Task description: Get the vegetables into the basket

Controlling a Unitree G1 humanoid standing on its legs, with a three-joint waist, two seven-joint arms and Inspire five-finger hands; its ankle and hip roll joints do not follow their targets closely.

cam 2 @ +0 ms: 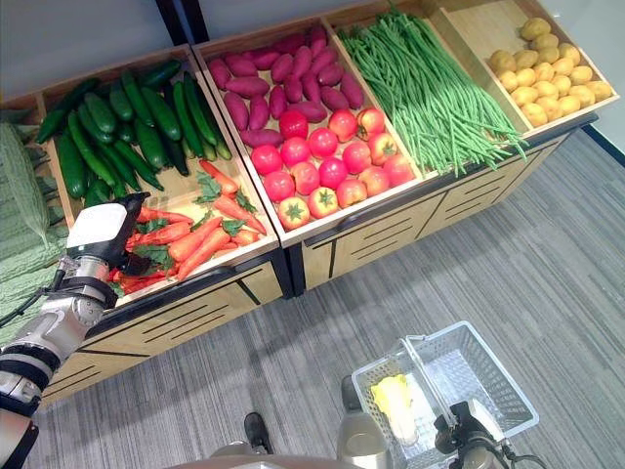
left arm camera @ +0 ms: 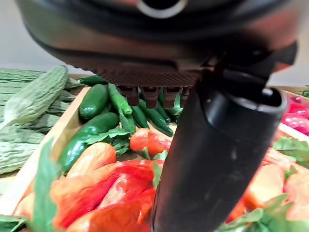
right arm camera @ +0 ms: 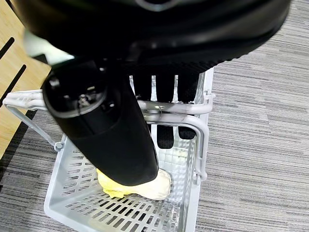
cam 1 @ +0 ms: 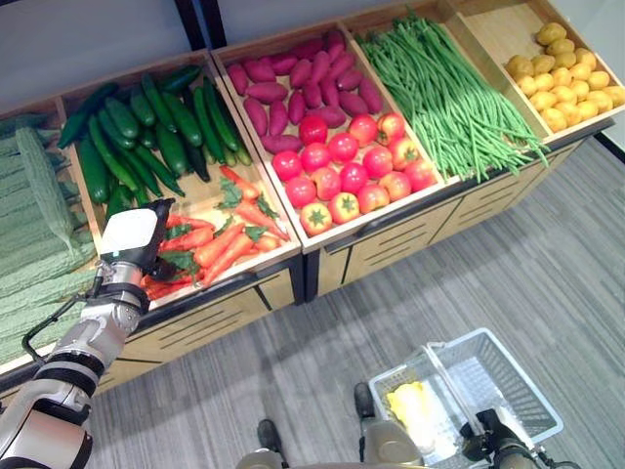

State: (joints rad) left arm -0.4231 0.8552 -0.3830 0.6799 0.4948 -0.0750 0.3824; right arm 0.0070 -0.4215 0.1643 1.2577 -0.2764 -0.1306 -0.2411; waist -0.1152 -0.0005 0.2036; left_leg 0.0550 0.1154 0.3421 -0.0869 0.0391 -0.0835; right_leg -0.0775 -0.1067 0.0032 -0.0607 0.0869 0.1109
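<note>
The basket [cam 1: 483, 391] is carried by its handle [right arm camera: 169, 113], around which the right hand [right arm camera: 166, 121] is curled; one pale yellow vegetable [cam 1: 410, 410] is already inside. The left hand [cam 1: 132, 244], its fingers spread open, is lowered over the carrots [cam 1: 229, 239], none yet lifted.

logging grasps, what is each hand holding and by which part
Right hand holds the basket by its handle, fingers curled round it. Left hand is over the carrots, holding nothing.
</note>
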